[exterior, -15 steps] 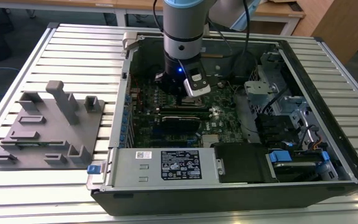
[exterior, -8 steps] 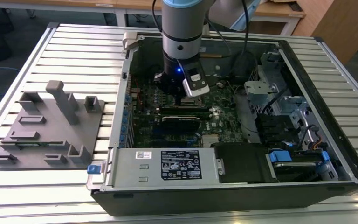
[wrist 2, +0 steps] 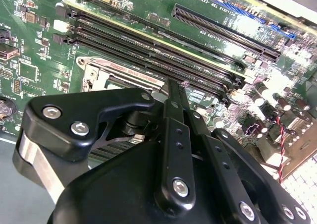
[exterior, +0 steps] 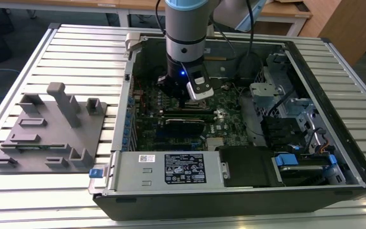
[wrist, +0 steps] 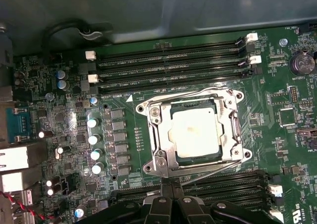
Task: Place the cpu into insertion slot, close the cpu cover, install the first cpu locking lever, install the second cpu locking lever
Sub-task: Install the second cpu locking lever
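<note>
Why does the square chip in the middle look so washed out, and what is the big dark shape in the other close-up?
In the first wrist view, glare bleaches the cpu inside the cpu cover. In the second wrist view, the gripper looms close and dark across the motherboard. In the exterior view, the computer case interior sits in shadow.

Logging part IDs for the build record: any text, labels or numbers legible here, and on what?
Nothing is legible enough to quote.
Black label on the grey box: print too small to read.
White sticker beside it: too small to read.
White lettering on the motherboard, in both wrist views: blurred.
cpu top: no marking can be made out.
</note>
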Tool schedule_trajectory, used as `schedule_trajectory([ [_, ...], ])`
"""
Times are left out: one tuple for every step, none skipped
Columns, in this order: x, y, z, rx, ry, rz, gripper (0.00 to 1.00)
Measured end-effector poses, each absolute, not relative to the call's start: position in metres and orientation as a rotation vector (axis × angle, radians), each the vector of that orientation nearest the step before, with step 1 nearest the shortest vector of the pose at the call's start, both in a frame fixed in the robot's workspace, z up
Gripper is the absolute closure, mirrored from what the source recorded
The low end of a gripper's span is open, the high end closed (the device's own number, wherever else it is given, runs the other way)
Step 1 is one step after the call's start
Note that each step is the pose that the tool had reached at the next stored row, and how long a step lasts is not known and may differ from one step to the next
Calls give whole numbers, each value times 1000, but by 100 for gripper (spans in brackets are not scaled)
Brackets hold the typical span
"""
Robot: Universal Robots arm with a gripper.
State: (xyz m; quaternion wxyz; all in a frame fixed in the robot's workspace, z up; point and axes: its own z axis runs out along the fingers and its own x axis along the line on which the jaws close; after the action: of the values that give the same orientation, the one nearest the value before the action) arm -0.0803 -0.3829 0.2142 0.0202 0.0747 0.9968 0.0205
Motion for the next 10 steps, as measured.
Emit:
schedule_trajectory([
  [-80, -383, 214, 232, 3092, 63, 90],
  [-80, -383, 214, 232, 3092, 64, 90],
  [-80, -383, 214, 232, 3092, 64, 90],
  [-80, -383, 214, 232, 3092, 64, 90],
  [-80, -383, 214, 232, 3092, 64, 90],
  [-80, -383, 213, 232, 3092, 64, 90],
  [-80, -383, 213, 232, 3092, 64, 90],
  [-80, -383, 213, 232, 3092, 64, 90],
  [-80, -383, 213, 232, 3092, 64, 90],
  [-80, -383, 213, 232, 3092, 63, 90],
])
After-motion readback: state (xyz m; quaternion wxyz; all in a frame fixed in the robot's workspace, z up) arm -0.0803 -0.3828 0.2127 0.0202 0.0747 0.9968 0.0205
